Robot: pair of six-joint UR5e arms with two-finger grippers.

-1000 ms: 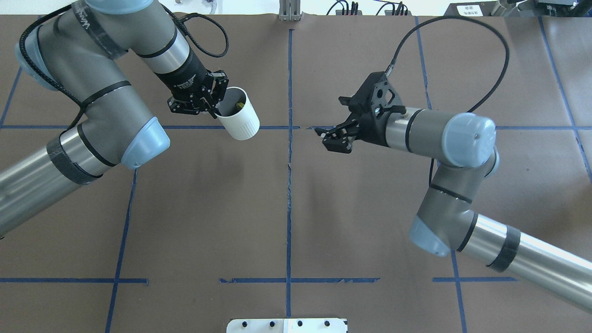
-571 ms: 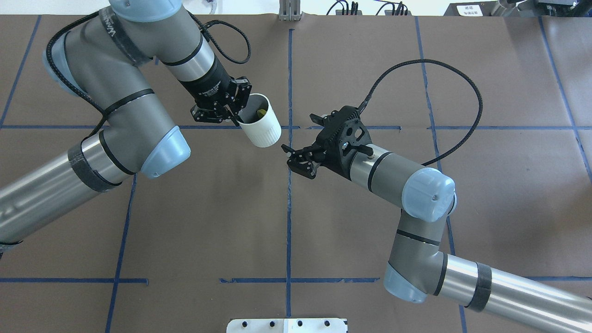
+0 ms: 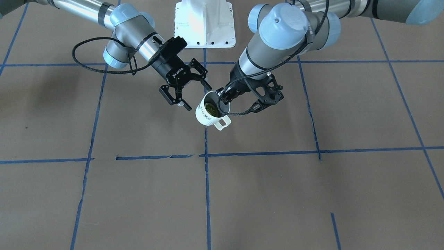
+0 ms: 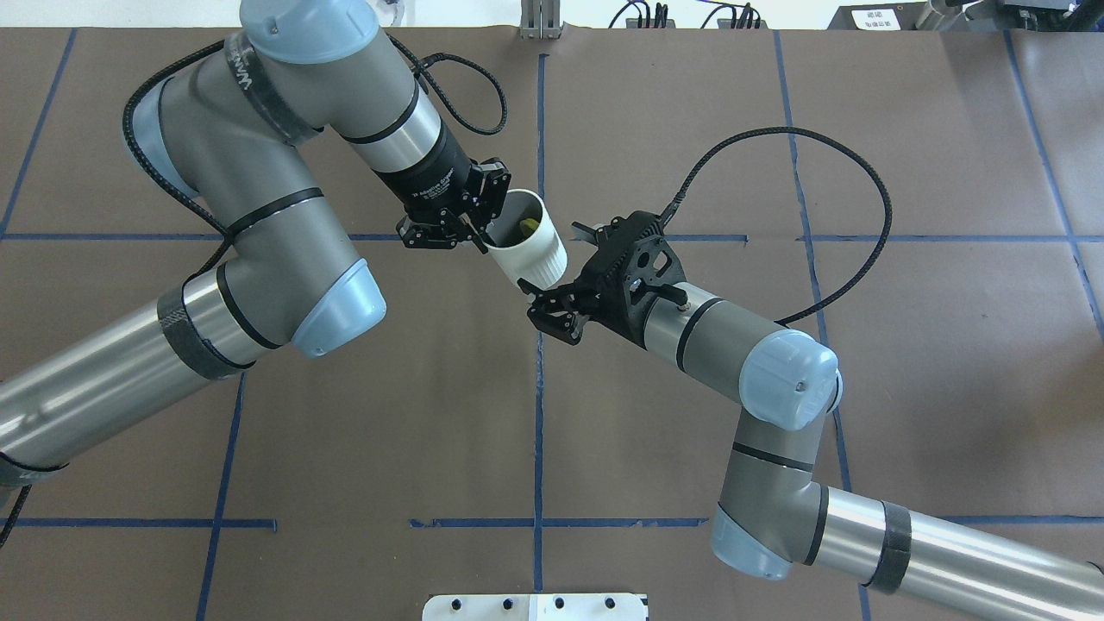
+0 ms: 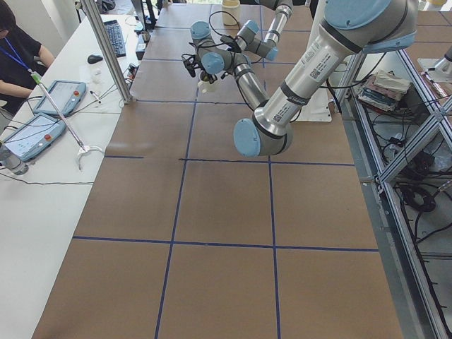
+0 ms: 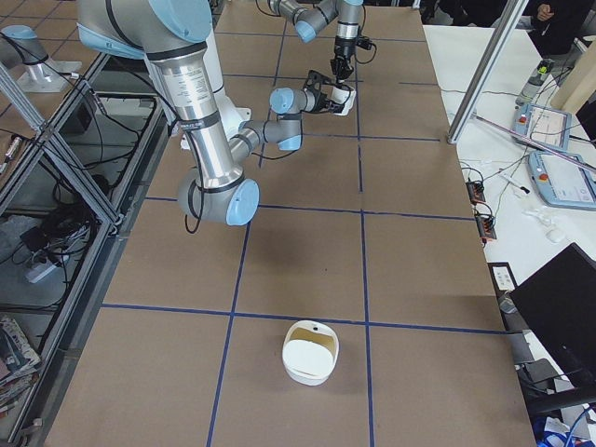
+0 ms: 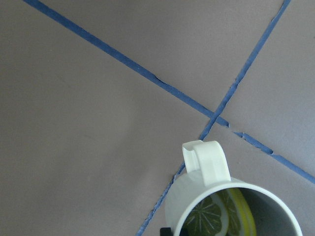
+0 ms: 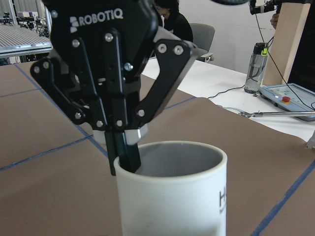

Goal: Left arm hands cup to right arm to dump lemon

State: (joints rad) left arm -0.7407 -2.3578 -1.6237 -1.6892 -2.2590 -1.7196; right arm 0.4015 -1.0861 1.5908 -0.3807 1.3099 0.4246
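At overhead centre, your left end effector (image 4: 485,239) pinches the cup (image 4: 539,254) rim; the right end effector (image 4: 547,312) gapes just beside it.

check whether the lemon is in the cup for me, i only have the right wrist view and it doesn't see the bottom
observer: Yes. The left wrist view looks straight down into the cup, and the lemon is lying inside it.
operator: ok and is my claw open, can't see it from here
observer: The overhead view shows the right claw open. Its jaws are spread close beside the lower part of the cup, not closed on it.
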